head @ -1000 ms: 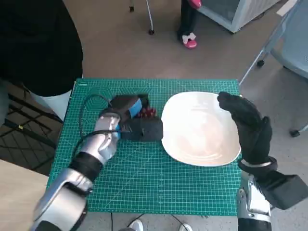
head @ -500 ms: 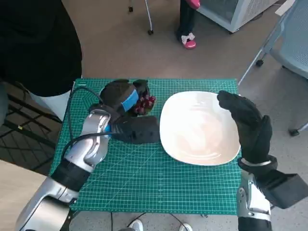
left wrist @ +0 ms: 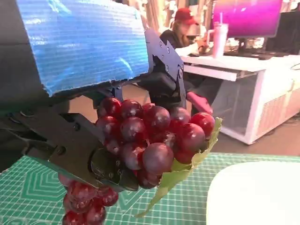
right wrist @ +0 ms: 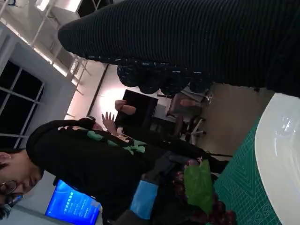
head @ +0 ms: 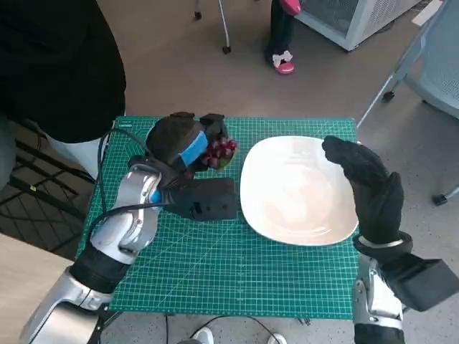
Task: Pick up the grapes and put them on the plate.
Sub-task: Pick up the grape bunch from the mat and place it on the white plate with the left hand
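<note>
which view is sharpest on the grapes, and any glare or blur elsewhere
Left wrist view: grapes close and crisp, highlights on each, background room soft. Head view: grapes small, plate evenly lit, edges bent by the wide lens. Right wrist view: dim, tilted, bright ceiling lights, glove dark across the top.

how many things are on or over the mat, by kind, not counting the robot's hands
grapes: 1 bunch, held by the left hand
leaf: 1, on the bunch
plate: 1, white, nothing on it
mat: 1, green
total: 4
</note>
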Tool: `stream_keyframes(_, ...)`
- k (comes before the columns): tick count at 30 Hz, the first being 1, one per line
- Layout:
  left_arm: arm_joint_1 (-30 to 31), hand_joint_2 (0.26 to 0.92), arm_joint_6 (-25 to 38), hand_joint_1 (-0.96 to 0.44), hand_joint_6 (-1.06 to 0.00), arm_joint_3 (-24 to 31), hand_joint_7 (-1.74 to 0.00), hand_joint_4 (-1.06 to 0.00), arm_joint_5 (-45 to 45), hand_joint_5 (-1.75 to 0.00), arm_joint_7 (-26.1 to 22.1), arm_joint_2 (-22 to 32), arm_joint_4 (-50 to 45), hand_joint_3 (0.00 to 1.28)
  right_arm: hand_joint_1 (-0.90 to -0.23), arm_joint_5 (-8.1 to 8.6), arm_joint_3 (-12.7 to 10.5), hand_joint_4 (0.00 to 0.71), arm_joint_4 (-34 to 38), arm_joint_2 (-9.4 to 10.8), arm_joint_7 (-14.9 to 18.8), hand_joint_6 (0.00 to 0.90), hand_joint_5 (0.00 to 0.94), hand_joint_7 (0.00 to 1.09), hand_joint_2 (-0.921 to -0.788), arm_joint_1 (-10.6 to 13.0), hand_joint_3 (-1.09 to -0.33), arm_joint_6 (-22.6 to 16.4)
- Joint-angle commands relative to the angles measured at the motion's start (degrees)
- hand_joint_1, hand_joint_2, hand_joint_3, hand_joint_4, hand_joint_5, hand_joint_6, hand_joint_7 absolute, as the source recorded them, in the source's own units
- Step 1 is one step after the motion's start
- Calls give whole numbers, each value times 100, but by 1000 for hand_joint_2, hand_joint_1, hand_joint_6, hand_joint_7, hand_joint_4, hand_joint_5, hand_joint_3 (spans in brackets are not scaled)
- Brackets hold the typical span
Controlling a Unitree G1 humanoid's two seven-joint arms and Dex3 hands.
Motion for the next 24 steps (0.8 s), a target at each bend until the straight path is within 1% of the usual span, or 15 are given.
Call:
stream_keyframes(1,-168,921,-53,6,-706,5,-920,-580,-21,-1435,-130,-202,-119,99,-608,11,-7,406,-37,-5,4,44,1,417,-921,149,-869,64)
stream_keyframes(6,-350,920,-75,6,-703,-84,-909,-529,-11,-1502,-238,-492,-81,127,-608,15,-13,407,-129,2,-15,45,1,418,-921,218,-868,79)
stream_keyframes(8,-460,920,-88,5,-690,-133,-942,-538,-6,-1477,-268,-642,0,125,-608,22,-22,407,-165,-1,-19,45,1,418,-921,248,-868,82)
stream_keyframes(12,-731,920,-222,3,-659,-288,-1043,-588,51,-1363,-238,-901,325,105,-609,51,-57,409,-249,-24,-21,47,2,417,-921,315,-865,98)
stream_keyframes(15,-959,920,-333,2,-634,-420,-1092,-611,120,-1320,-200,-1075,631,102,-611,82,-98,411,-328,-52,-24,50,3,416,-921,379,-861,120)
stream_keyframes(21,-1472,921,-670,2,-564,-616,-1173,-639,107,-1276,-149,-1448,1383,120,-619,112,-209,416,-513,-93,-53,73,3,380,-921,550,-841,135)
stream_keyframes(24,-1700,921,-783,3,-509,-667,-1192,-635,61,-1308,-140,-1654,1737,149,-622,95,-266,419,-582,-100,-89,83,4,365,-921,633,-834,116)
